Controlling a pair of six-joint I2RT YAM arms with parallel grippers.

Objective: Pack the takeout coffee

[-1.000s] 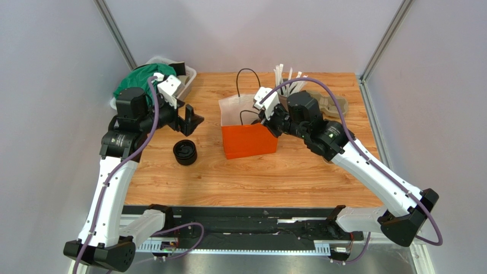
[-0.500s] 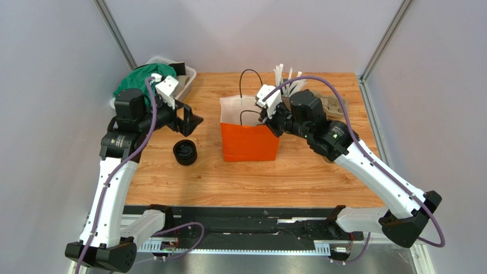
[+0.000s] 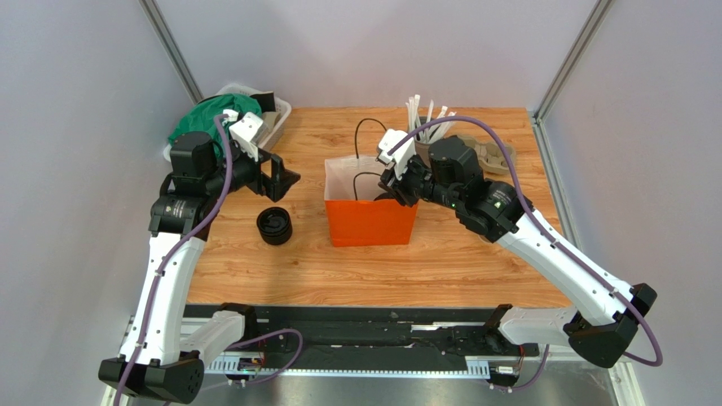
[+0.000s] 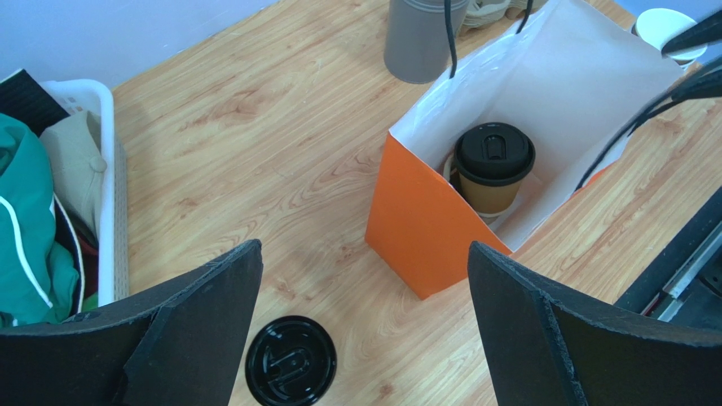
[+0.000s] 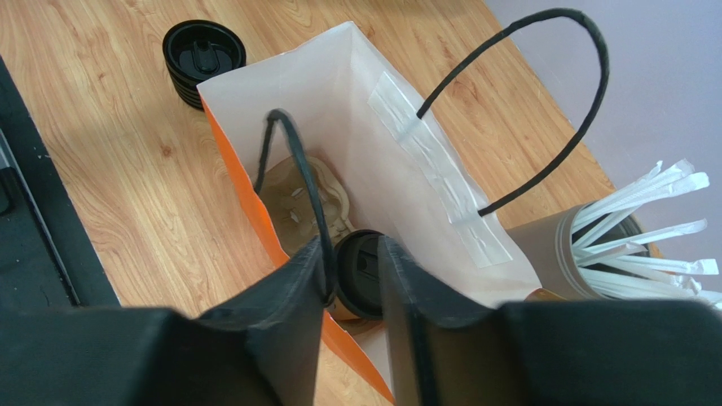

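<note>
orange paper bag (image 3: 373, 224) now stands squarer and a touch nearer the arms than a second ago, and the right claw (image 3: 392, 188) has eased out of its tight pinch. its fingers sit a little apart over the bag's mouth, clamped on nothing, with the black cord handle (image 5: 292, 169) running down into the gap. inside the bag, against the white lining, the small tan ribbed paper cup (image 4: 490, 193) stands upright with its round black plastic lid (image 4: 494, 152) seated on top. over on the other side, the left claw (image 3: 284, 179) hangs wide apart and empty above the wooden tabletop (image 3: 339, 271), near a short stack of spare black lids (image 3: 274, 226). the grey cup of white straws (image 4: 419, 38) stands just behind the bag.
</note>
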